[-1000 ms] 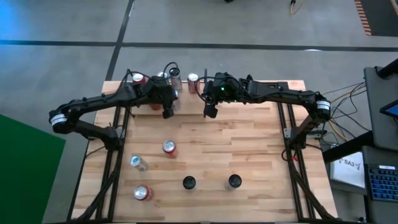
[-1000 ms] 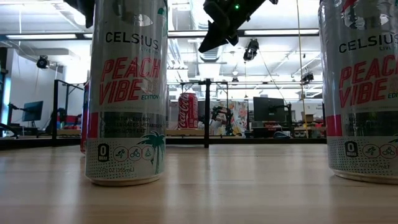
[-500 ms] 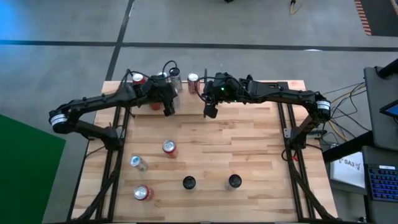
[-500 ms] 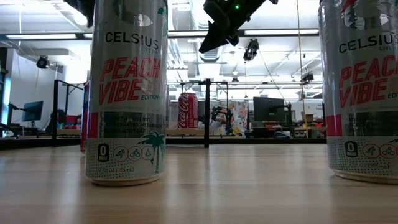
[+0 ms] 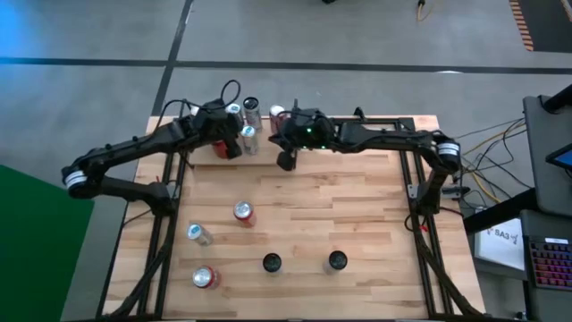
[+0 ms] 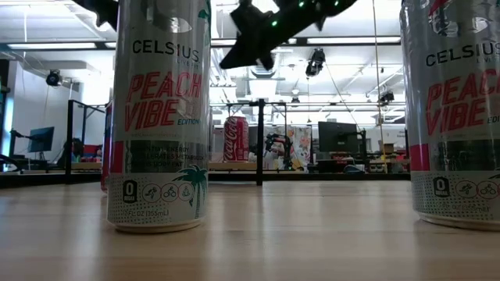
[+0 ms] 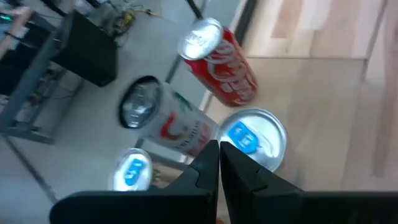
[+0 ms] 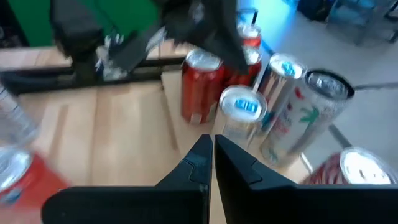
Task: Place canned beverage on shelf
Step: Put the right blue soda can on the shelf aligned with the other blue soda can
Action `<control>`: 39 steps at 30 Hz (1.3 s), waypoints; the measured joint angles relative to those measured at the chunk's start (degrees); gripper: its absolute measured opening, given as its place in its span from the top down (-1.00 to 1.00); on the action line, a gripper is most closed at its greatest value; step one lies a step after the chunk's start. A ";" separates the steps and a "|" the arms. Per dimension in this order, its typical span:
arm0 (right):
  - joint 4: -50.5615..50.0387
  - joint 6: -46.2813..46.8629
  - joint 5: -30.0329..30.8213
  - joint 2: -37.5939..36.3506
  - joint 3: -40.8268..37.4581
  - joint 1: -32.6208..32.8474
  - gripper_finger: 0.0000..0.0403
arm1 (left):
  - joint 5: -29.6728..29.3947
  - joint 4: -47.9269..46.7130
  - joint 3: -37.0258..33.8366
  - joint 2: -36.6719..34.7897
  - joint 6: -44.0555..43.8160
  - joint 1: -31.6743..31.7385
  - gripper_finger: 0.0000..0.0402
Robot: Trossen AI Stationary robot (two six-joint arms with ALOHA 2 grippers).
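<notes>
Judging handling: the cans look like thin aluminium, stiff enough if full yet easy to dent, with smooth round walls that could slip or roll if tipped.
Shelf (image 5: 375, 121): the light wood board with black rods runs along the far edge of the bench (image 5: 357, 224).
Cans on shelf: a small cluster stands at the shelf's left part, among them a silver can (image 5: 249, 138), another silver one (image 5: 252, 108) behind it and a red can (image 5: 277, 114) beside the divider rod.
Cans waiting: well away from the shelf, on the bench's near half, sit a red can (image 5: 242, 212), an upright silver can (image 5: 198, 234), another red can (image 5: 205, 277) and two dark-topped upright cans (image 5: 272, 262), (image 5: 337, 259).
Left pincer (image 5: 231, 148): fingers pressed together, holding nothing, hovering just beside the shelf's can cluster.
Right pincer (image 5: 286, 160): fingers likewise together and empty, just in front of the shelf, near the red can there.
Where to hold: I would take an upright can across its mid-body, fingers on opposite sides, squeezing only lightly.
Waiting silver can: likely needs a grip across its side before it goes on the shelf.
</notes>
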 joint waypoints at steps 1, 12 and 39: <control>1.68 0.00 -0.01 0.84 0.07 -0.21 0.95 | 0.92 -0.28 -0.32 0.43 0.16 0.20 1.00; 13.90 1.59 0.02 8.82 2.39 -2.85 0.95 | 1.78 2.81 -1.33 1.07 2.42 1.40 1.00; 19.41 3.27 1.55 17.84 5.14 -3.37 0.95 | 4.39 0.18 -2.02 1.34 1.03 2.61 1.00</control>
